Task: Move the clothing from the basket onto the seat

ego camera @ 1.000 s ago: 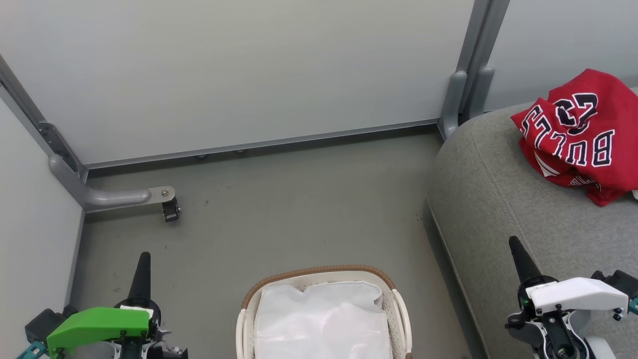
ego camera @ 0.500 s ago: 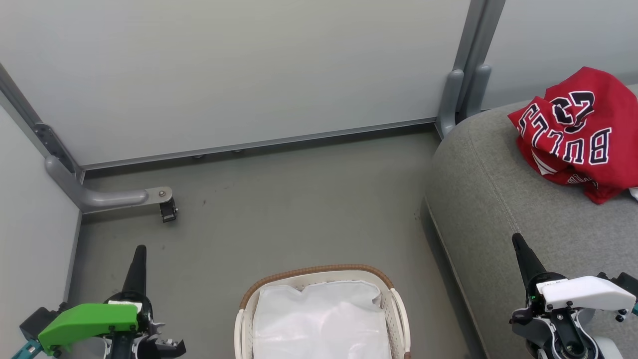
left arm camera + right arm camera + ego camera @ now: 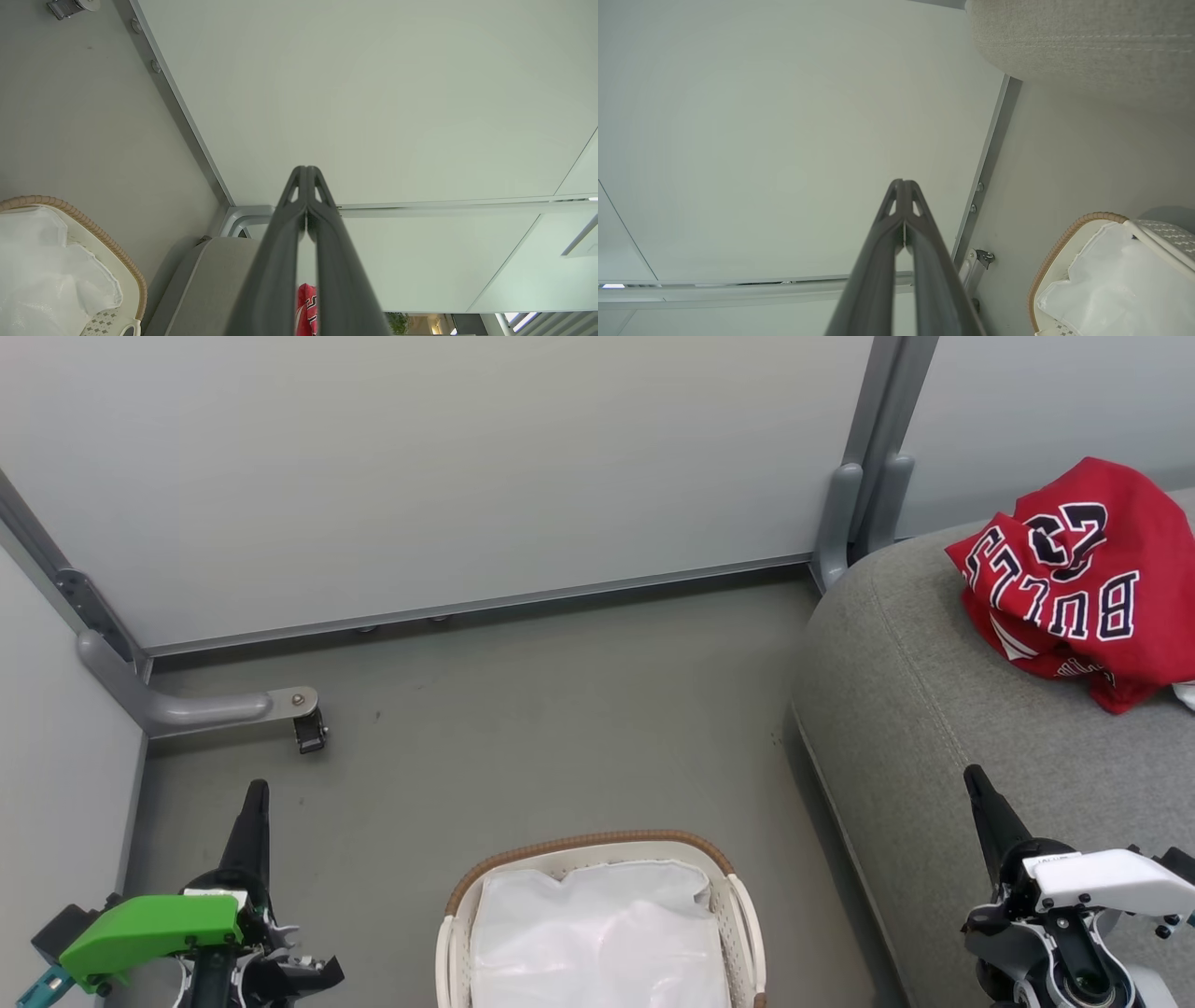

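**Head view, clock face laid over the frame.** The clothing point(image 3: 1074, 583) is a crumpled red jersey whose black-and-white "BULLS" lettering and number read upside down. It lies at 2 o'clock on the seat point(image 3: 934, 709), a grey upholstered cushion with a rounded corner and a stitched seam that takes up the frame from 2 to 5 o'clock.

The basket point(image 3: 588, 847), white perforated plastic with a brown woven rim, stands on the floor point(image 3: 523, 709) at 6 o'clock. It is near the seat's front edge, with a strip of floor showing between them. A crumpled white sheet point(image 3: 597, 933) lies inside it.

The left gripper point(image 3: 256, 793), under a green cover point(image 3: 149, 929), is at 7 o'clock over the floor. The right gripper point(image 3: 973, 775), under a white cover point(image 3: 1106, 882), is at 5 o'clock over the seat's front part. Each points toward 12 o'clock.

**Wrist views.** On both grippers the two dark fingers are pressed together tip to tip, with nothing between them.

**Surroundings, head view.** A pale wall panel point(image 3: 467, 467) spans 10 to 1 o'clock, and a grey post point(image 3: 864, 476) rises at 1 o'clock beside the seat's far corner. A small caster point(image 3: 308, 733) on a metal foot stands at 9 o'clock, well apart from the basket.
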